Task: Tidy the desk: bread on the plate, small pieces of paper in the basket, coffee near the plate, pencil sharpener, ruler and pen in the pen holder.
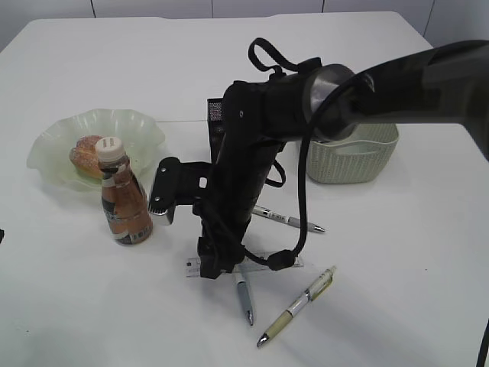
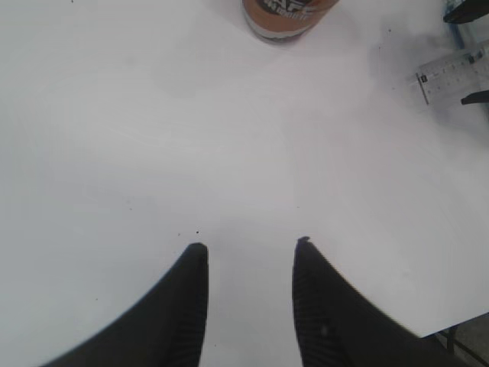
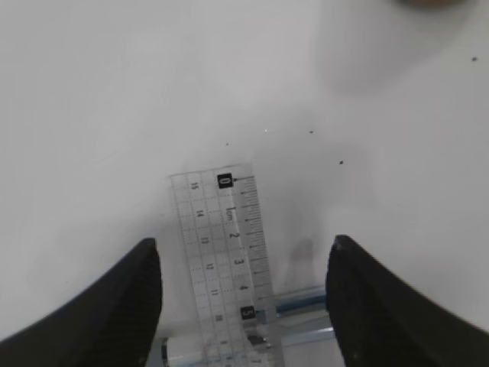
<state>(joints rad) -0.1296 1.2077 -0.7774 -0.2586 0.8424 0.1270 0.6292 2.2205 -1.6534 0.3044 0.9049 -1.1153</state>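
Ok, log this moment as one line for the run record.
right gripper: open, straddling ruler on desk | left gripper: open, empty | bread: on plate | coffee: beside plate

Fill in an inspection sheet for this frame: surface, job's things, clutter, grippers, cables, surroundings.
Surface: white desk, a seam line across it, a few dark specks.
Job's things: bread in the plate; coffee upright in front of the plate; ruler flat on the desk, lying across a pen; three pens loose on the desk; basket at right; pen holder mostly hidden behind the arm.
Clutter: nothing seen.
Grippers: right gripper open, a finger on each side of the ruler, not gripping it; left gripper open over bare desk, holding nothing.
Cables: black cable looping down along the right arm.
Surroundings: pale wall behind the desk.
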